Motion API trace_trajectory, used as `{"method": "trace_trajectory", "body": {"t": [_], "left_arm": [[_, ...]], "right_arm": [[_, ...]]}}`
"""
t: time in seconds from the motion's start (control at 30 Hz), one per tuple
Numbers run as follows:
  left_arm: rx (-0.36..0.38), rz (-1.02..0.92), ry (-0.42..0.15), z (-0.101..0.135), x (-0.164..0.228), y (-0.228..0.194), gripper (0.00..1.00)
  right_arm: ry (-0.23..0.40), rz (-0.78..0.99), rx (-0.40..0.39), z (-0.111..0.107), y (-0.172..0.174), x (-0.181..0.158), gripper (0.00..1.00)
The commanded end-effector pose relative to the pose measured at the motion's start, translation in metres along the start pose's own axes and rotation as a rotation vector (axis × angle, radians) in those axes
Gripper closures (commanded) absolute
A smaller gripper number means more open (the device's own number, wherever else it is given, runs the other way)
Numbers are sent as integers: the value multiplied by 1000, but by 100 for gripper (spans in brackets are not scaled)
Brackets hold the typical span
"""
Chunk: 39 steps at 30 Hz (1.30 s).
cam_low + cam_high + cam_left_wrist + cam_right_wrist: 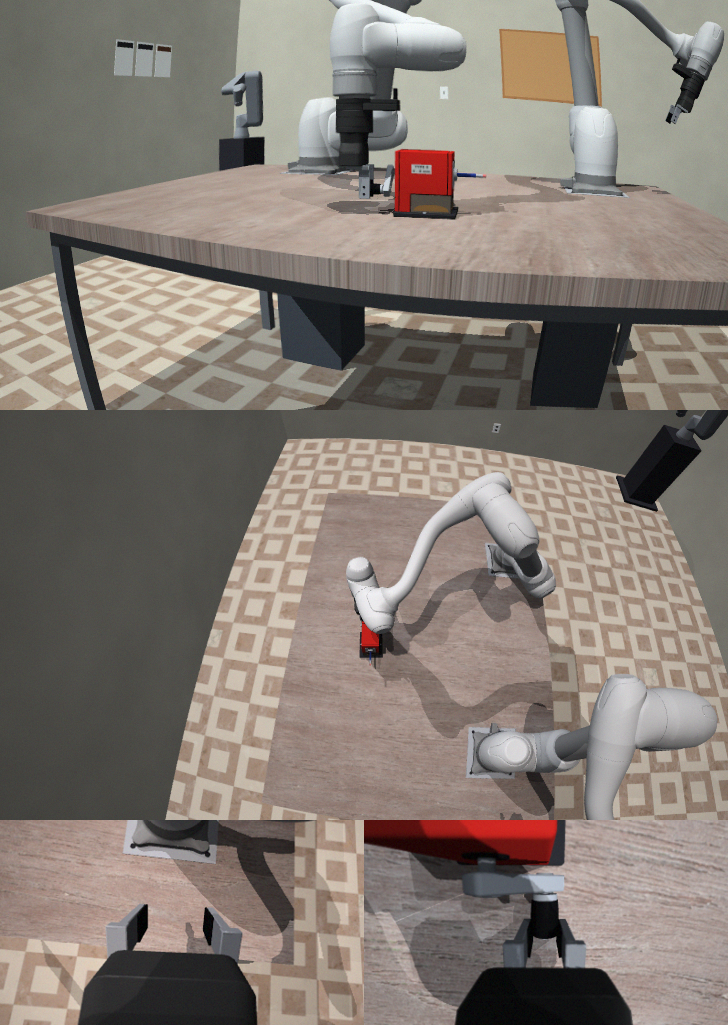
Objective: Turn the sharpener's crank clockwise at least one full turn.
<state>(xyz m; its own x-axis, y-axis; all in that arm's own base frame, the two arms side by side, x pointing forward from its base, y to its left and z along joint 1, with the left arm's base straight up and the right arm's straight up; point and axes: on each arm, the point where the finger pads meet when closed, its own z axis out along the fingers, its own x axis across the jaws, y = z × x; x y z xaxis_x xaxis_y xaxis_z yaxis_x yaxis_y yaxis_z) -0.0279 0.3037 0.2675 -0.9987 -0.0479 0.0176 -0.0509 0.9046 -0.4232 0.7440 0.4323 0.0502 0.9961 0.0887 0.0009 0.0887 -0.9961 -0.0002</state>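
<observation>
Wood-grain tabletop (326, 735) (203, 224) beneath the right gripper (365, 194) (544, 930), with square-patterned floor tiles (219, 710) (213, 310) beyond. Red pencil sharpener (370, 638) (433, 182) (492, 831) upright on the tabletop, just beside the right gripper, crank side toward the fingers. Blue pencil (370, 656) (467, 175) on the far side of the sharpener from that gripper. Crank arm (388, 180) (501, 884) between sharpener and right gripper, offset from its shaft; black crank knob (375, 188) (545, 918) clamped between the right fingers. Left gripper (672, 117) (176, 922) well apart from the right one, raised, fingers wide open and holding nothing.

Stage of task: grasp on the knob achieved, to judge by the finger contact; crank engaged for turning. Accumulated rotation not readable from the present pose, nor the starting angle; completion of a full clockwise turn therefore unconfirmed. Probably remaining: continued clockwise travel, as viewed from the crank side, until past one full turn, then release without backward drag.
</observation>
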Motion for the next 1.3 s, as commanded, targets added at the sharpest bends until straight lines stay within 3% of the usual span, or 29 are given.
{"method": "trace_trajectory", "body": {"t": [0.0,1.27], "left_arm": [[-1,3,7,0,4,-2,0],[-1,3,7,0,4,-2,0]], "right_arm": [[2,1,1,5,-2,-6,100],[2,0,1,12,-2,-48,100]]}}
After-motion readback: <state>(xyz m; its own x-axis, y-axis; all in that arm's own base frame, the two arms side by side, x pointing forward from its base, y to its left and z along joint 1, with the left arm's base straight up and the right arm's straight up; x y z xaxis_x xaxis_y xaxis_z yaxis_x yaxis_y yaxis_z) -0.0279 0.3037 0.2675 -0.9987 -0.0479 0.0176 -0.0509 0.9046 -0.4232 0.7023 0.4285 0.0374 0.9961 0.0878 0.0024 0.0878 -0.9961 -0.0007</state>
